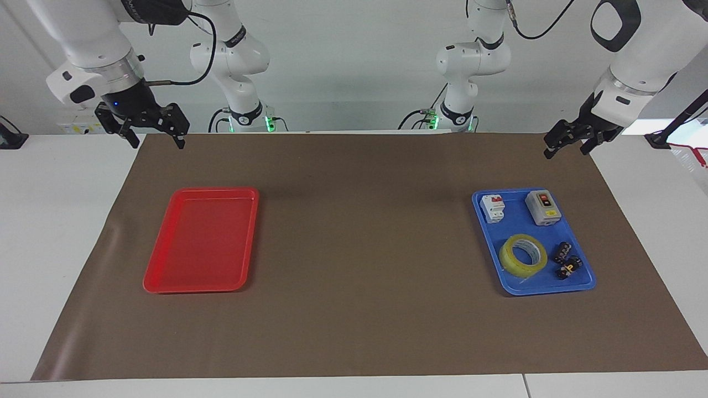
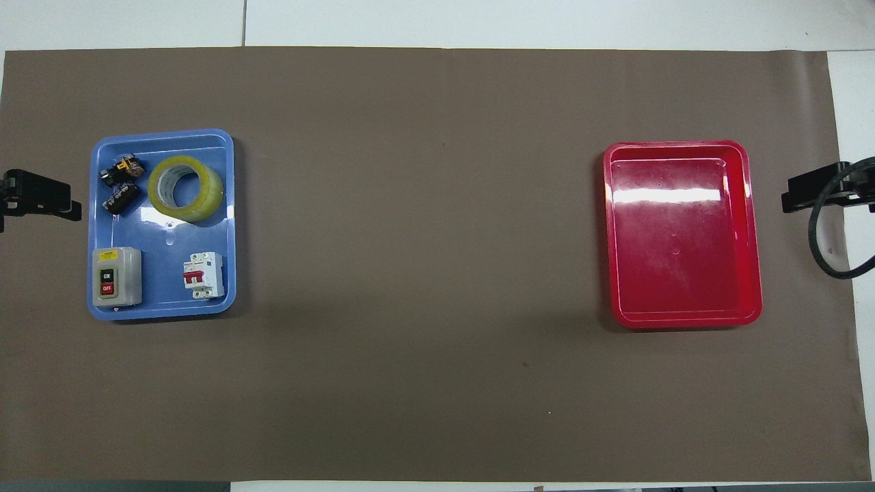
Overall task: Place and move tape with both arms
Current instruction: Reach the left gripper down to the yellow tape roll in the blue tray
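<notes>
The tape (image 1: 522, 255) is a yellow translucent roll lying flat in the blue tray (image 1: 517, 215) toward the left arm's end of the table. It also shows in the overhead view (image 2: 185, 188), in the part of the blue tray (image 2: 164, 273) farther from the robots. My left gripper (image 1: 565, 152) is open and empty, raised over the mat's edge beside the blue tray; its tip shows in the overhead view (image 2: 48, 198). My right gripper (image 1: 157, 145) is open and empty, raised over the mat's side edge at the right arm's end, and it shows in the overhead view (image 2: 803, 195).
An empty red tray (image 1: 202, 243) (image 2: 683, 239) lies toward the right arm's end. The blue tray also holds a white circuit breaker (image 1: 493, 208), a grey switch box (image 1: 543, 207) and two small black connector pieces (image 1: 567, 260). A brown mat (image 1: 359, 249) covers the table.
</notes>
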